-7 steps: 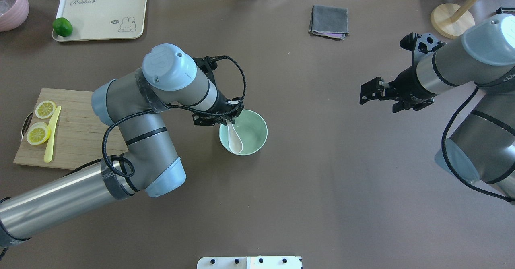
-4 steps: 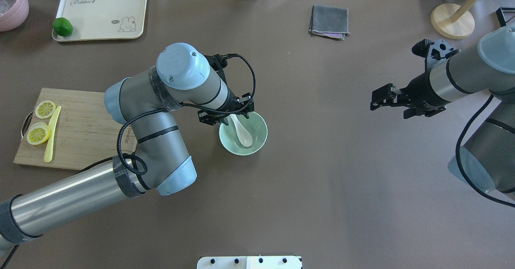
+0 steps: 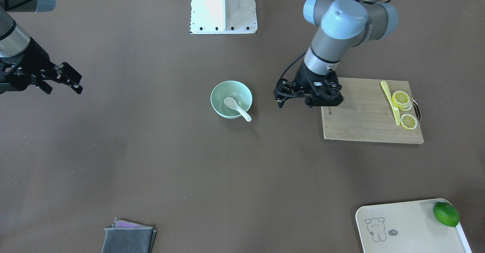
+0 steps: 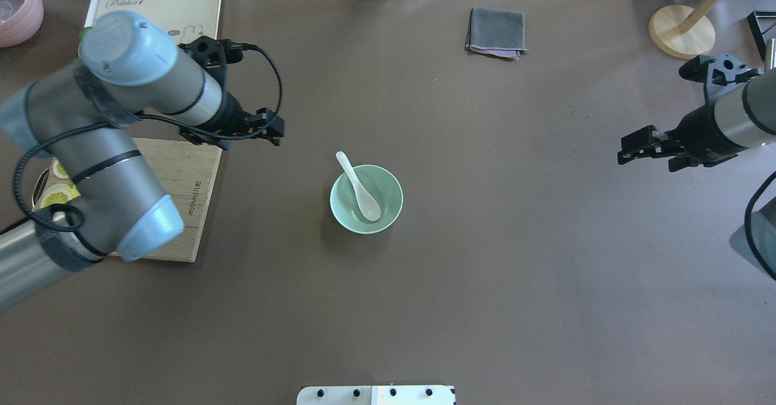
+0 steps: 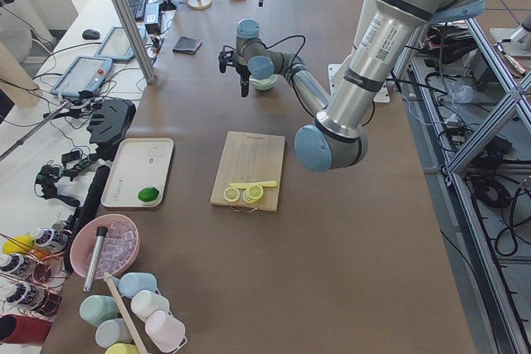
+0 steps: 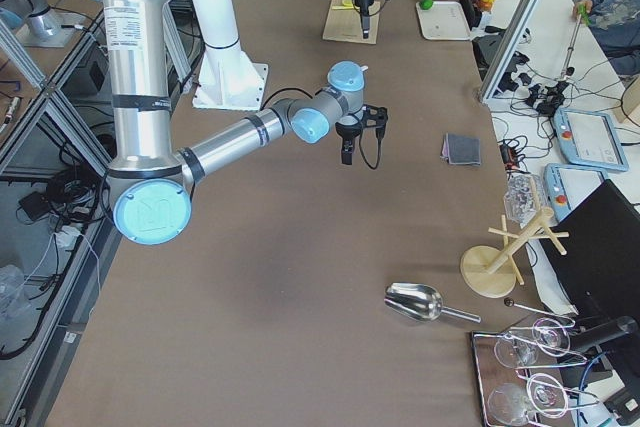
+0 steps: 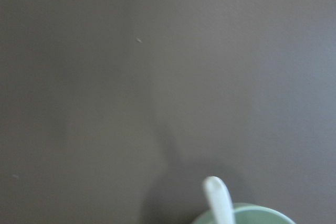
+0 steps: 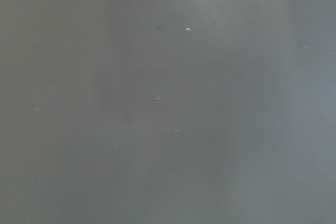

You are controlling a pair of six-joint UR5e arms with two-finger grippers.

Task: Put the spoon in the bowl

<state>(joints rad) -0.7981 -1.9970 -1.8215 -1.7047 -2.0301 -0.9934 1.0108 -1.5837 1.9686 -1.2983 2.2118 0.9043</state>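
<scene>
Brown surface (image 4: 485, 284) spreads out ahead of me, with my white base plate (image 4: 376, 394) at its nearest edge. Next out sits the bowl (image 4: 395, 194), and the spoon (image 4: 356, 185) lies in it, scoop down inside, handle leaning over the rim towards my left and away from me. Level with the bowl, off to my left, is the cutting board (image 4: 182, 211), carrying lemon slices (image 3: 401, 98) and a yellow knife (image 3: 390, 102) at its outer end. A little farther out, my left tool (image 4: 274, 133) hangs just off the board's inner far corner, fingers spread, holding nothing, apart from the bowl. My right tool (image 4: 625, 150) hovers well off on my right, fingers likewise spread and empty. Farthest away lie a folded grey cloth (image 4: 496, 32), a cream tray (image 4: 151, 2) with a lime (image 3: 446, 214), and a round wooden stand base (image 4: 674, 34)
</scene>
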